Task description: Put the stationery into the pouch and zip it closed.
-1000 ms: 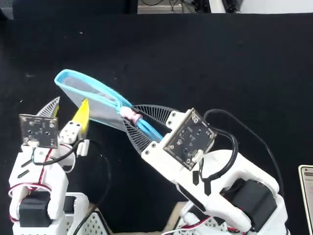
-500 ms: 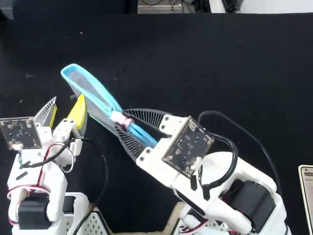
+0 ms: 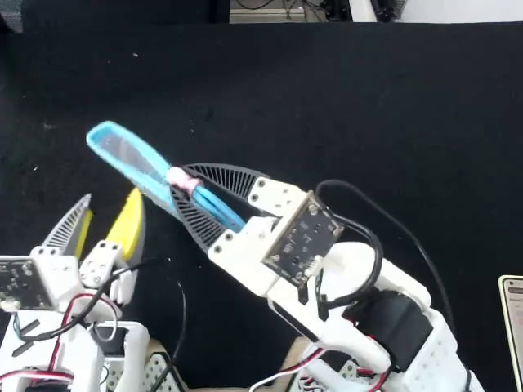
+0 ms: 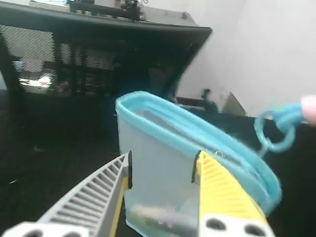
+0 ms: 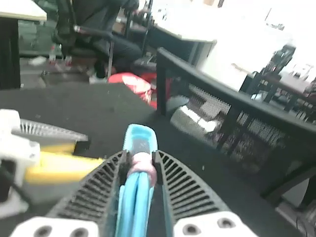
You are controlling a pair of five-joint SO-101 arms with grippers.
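A clear pouch (image 3: 122,151) with a blue zipper rim hangs tilted above the black table at the left. My right gripper (image 3: 180,181) is shut on its pink zipper pull (image 3: 181,181), with the blue cord (image 3: 216,208) running back between the fingers. The right wrist view has the pull (image 5: 142,167) pinched in the right gripper (image 5: 140,158) and the pouch (image 5: 140,140) end-on beyond it. My left gripper (image 3: 110,198) stands open nearer the table's front, apart from the pouch. From the left wrist, the pouch (image 4: 163,148) hangs just past the left gripper (image 4: 160,160); something blurred lies in its bottom.
Black cloth (image 3: 368,122) covers the table, bare at the middle and right. A white card (image 3: 513,314) lies at the right edge. A black mesh rack (image 4: 59,54) stands behind the table.
My right arm has swung left, carrying the pouch by its pull. My left arm has drawn back toward the table's front, its gripper still open.
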